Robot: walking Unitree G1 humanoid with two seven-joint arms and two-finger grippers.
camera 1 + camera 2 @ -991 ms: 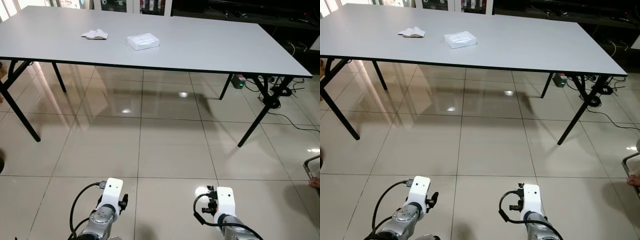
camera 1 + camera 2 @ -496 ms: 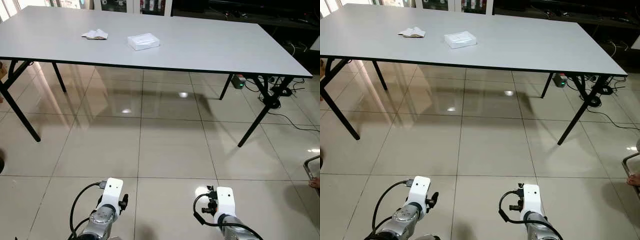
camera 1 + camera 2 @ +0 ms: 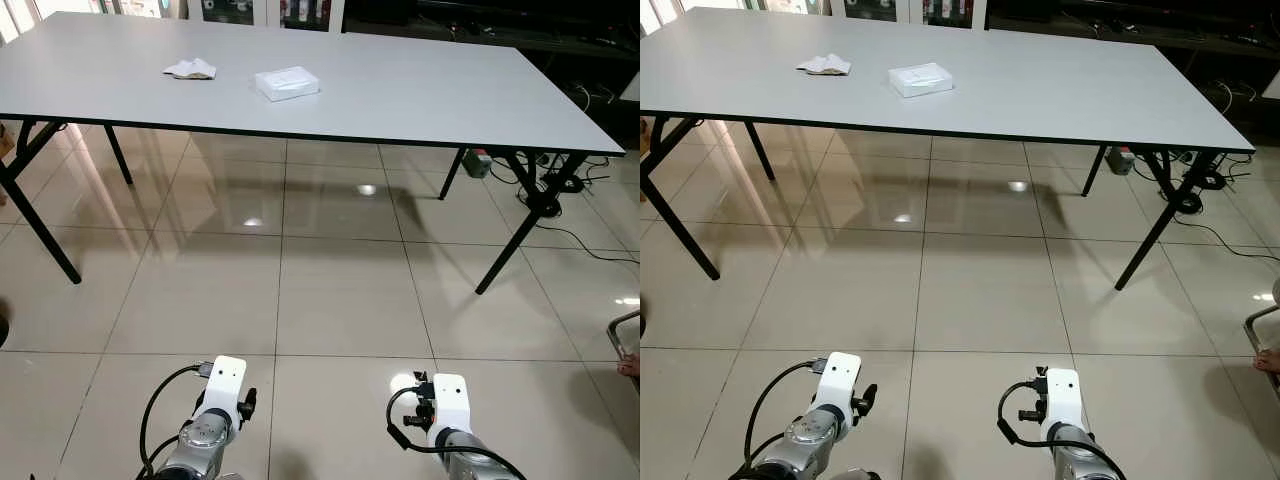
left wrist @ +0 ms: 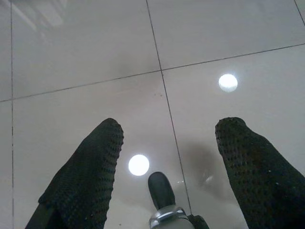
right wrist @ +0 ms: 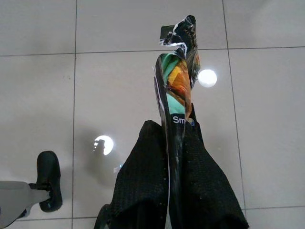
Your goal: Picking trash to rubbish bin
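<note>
**Wrapper pinched in right gripper, robot facing long table**

Far left, on the table (image 3: 420, 90): a crumpled white tissue (image 3: 190, 69) lies on the grey top about halfway back. Just to its right, apart from it, a flat white box (image 3: 287, 83) sits slightly askew. Table runs nearly the full width of the head views, on black folding legs, over glossy beige floor tiles (image 3: 340, 290) with ceiling-light reflections.

Left arm low at the bottom of the head view, wrist with white housing and a looped black cable. Left gripper (image 4: 167, 143) seen through its own wrist camera: two black dotted fingers (image 4: 90, 171) spread wide apart, nothing between them, bare tile beneath. A black foot-like part of the robot shows between the fingers, lower down.

Right arm likewise low, to the right of the left one, white housing up. Right gripper (image 5: 175, 157) in its wrist view: fingers pressed together on a crumpled snack wrapper (image 5: 177, 81), the trash item. Wrapper is dark-edged with green, orange and white print; white lettering starting "Sm" visible just above the fingertips. It sticks out beyond the tips, torn and twisted at its free end, hanging over the tiles without touching them as far as can be told.

Far right: cables and a power strip (image 3: 478, 162) on the floor under the table's right end. A person's foot (image 3: 1268, 360) at the right frame edge.
</note>
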